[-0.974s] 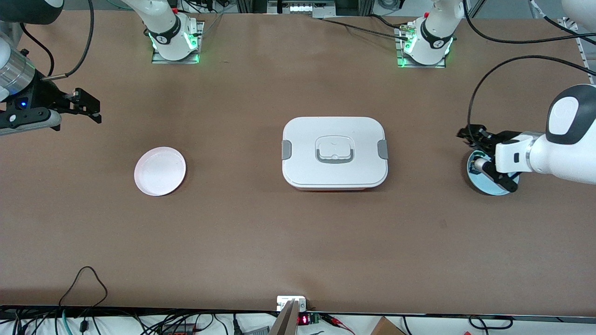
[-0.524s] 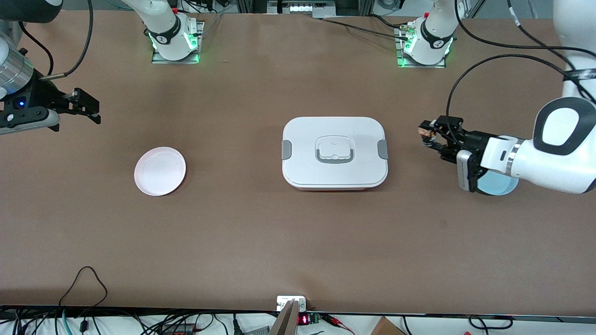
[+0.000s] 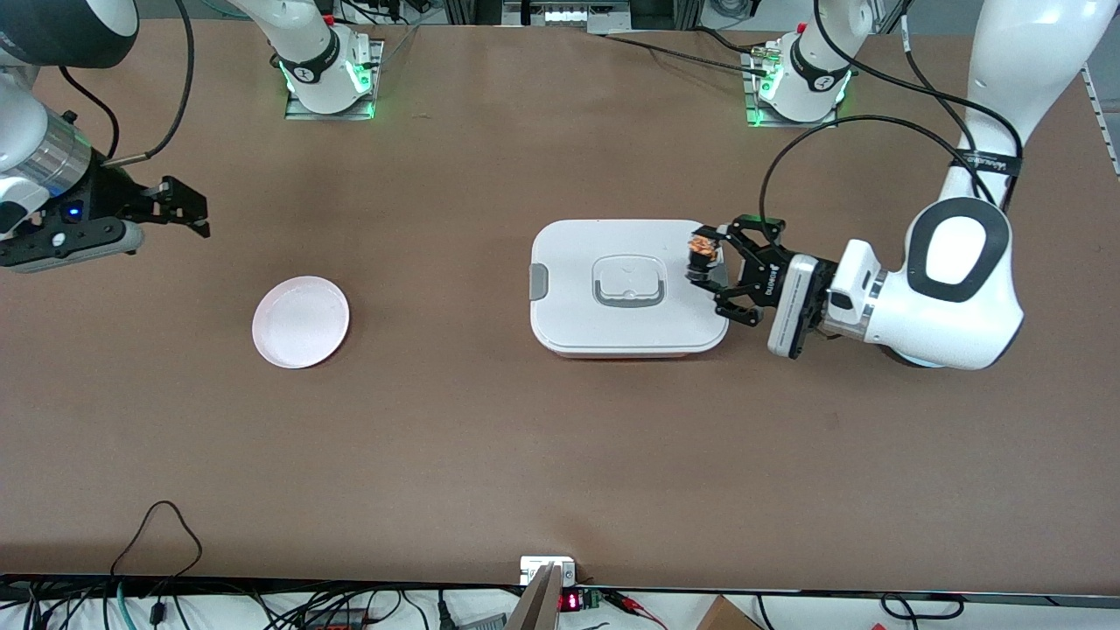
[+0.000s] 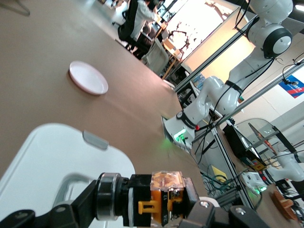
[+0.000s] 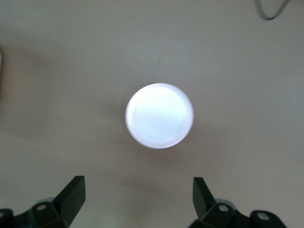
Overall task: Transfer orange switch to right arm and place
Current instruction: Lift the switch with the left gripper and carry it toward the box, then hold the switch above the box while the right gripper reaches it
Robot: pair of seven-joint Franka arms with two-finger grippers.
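Left gripper [image 3: 705, 260] is clamped on the orange switch [image 3: 701, 248], held in the air over the edge of the white lidded box [image 3: 628, 285] at the left arm's end. The left wrist view confirms it: switch [image 4: 164, 199] pinched between the pads, orange cap visible.

Right gripper [image 3: 179, 208] hangs with its fingers spread wide and nothing in them, over bare table near the right arm's end, above the pink plate [image 3: 300, 321]. In the right wrist view, the plate [image 5: 159, 116] has nothing on it.

Status: pickup done, the two grippers well apart. Handover not yet made. Still to do: bring them together, pass the switch, then set it down, likely on the pink plate.
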